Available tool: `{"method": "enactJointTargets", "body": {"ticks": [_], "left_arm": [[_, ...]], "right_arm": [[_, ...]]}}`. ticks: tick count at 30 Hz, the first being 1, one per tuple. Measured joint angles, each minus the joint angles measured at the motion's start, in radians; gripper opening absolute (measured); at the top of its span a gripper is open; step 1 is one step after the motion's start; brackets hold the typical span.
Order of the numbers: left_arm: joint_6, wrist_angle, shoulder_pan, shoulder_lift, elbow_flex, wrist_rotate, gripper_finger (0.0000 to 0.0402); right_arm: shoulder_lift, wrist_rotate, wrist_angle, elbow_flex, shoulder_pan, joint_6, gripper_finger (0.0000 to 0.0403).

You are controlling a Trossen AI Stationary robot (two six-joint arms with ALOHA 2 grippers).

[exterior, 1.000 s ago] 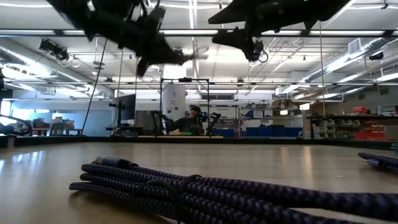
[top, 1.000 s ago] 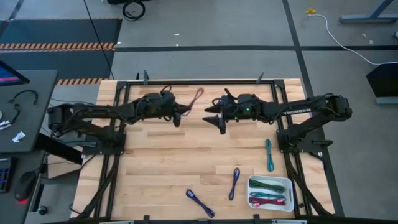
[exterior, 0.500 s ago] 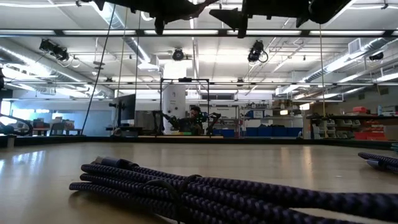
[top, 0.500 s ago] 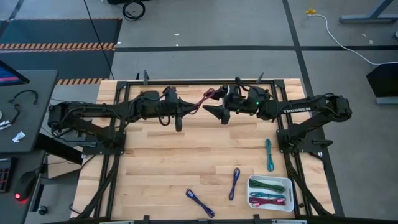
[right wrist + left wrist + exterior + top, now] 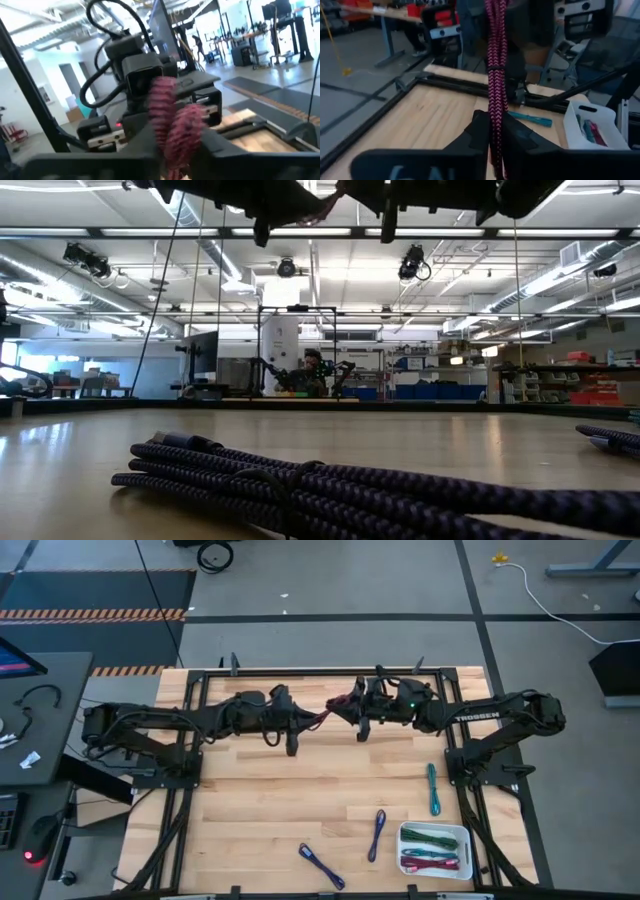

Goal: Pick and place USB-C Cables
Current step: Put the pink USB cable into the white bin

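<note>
Magenta cable (image 5: 328,712) hangs mid-air btwn our two grippers near the table's (image 5: 250,790) back edge; left gripper (image 5: 308,718) and right gripper (image 5: 347,708) both clamped on it, w/ other cables sitting in the white tray (image 5: 434,849).

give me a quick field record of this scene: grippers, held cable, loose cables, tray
left gripper: raised over the table's far side, shut on the magenta cable
right gripper: facing the left one, closed on the same cable's other end
handover: both hold it, neither has let go
loose cables: teal cable, purple cable, blue cable, all on the table
tray: white, near right corner, several cables inside
</note>
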Motion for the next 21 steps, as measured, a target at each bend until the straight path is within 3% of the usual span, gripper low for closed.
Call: {"method": "enactJointTargets", "body": {"ticks": [3,12,16,21], "left_arm": [[-0.012,-0.070,0.008,-0.002,0.000,-0.007,0.0073],[-0.172,-0.431,0.045,-0.030,-0.001,-0.015,0.0198],[-0.189,-0.486,0.041,-0.031,-0.001,-0.012,0.0217],[-0.188,-0.480,0.042,-0.032,0.000,-0.012,0.0214]], "right_arm": [[-0.009,-0.004,-0.051,0.000,0.001,-0.001,0.0018],[-0.235,0.006,-0.502,0.000,0.019,0.128,0.0011],[-0.335,-0.041,-0.732,0.001,0.102,0.233,0.0011],[-0.403,-0.090,-0.985,0.001,0.311,0.420,0.0011]]}}
